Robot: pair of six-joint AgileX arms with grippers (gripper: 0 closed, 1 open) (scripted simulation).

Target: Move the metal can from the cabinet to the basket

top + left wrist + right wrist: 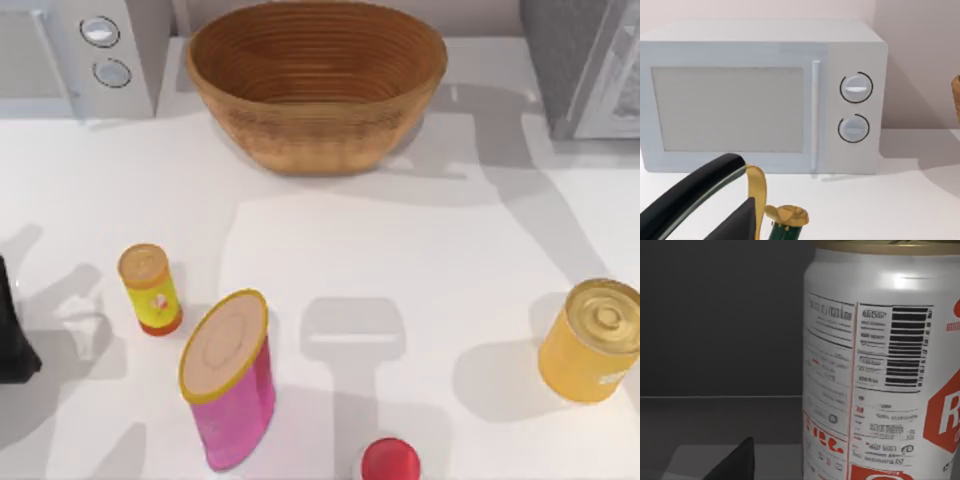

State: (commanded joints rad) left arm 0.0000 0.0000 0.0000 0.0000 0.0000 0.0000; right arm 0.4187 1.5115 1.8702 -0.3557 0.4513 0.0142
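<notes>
Our right end effector, whose grip we cannot tell, sits close before the upright metal can (880,365) inside the dark cabinet (585,70), right of the basket (315,85).

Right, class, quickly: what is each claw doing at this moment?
Left claw: parked at the table's left edge, facing the microwave; open or shut cannot be told.
Right claw: close up against the metal can; grip cannot be told.
</notes>
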